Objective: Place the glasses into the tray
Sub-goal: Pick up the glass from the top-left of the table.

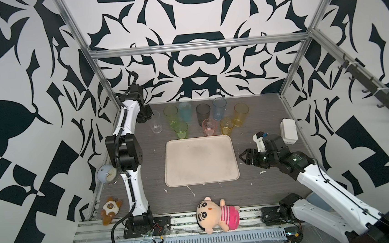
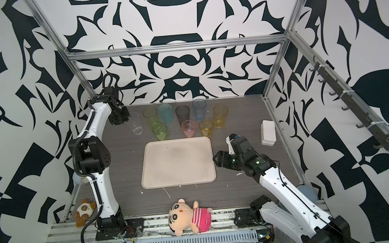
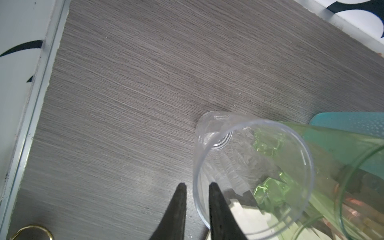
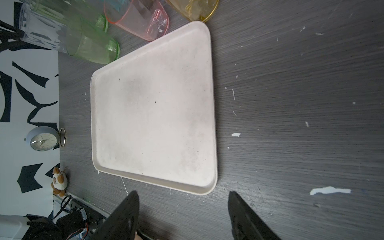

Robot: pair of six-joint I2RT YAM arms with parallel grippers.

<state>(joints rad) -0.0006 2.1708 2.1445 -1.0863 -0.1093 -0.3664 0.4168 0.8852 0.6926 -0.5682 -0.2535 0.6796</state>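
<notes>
The tall clear plastic tumbler point(image 3: 249, 166) looks light and slippery; the left gripper point(image 3: 197, 185) straddles its rim wall, whether clamped I cannot tell.

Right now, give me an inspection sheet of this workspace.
Surface: grey wood-grain tabletop, white flecks.
Job's things: flat beige plastic tray bare; eight translucent tinted tumblers upright beyond it.
Clutter: small white box, round alarm clock, small plush animal, pink-shirted doll.
Grippers: left gripper straddles rim of clear tumbler, grip unclear; right gripper open, empty.
Cables: black cable looping off left arm's base.
Surroundings: black-and-white patterned walls, aluminium frame, hook rail.
</notes>
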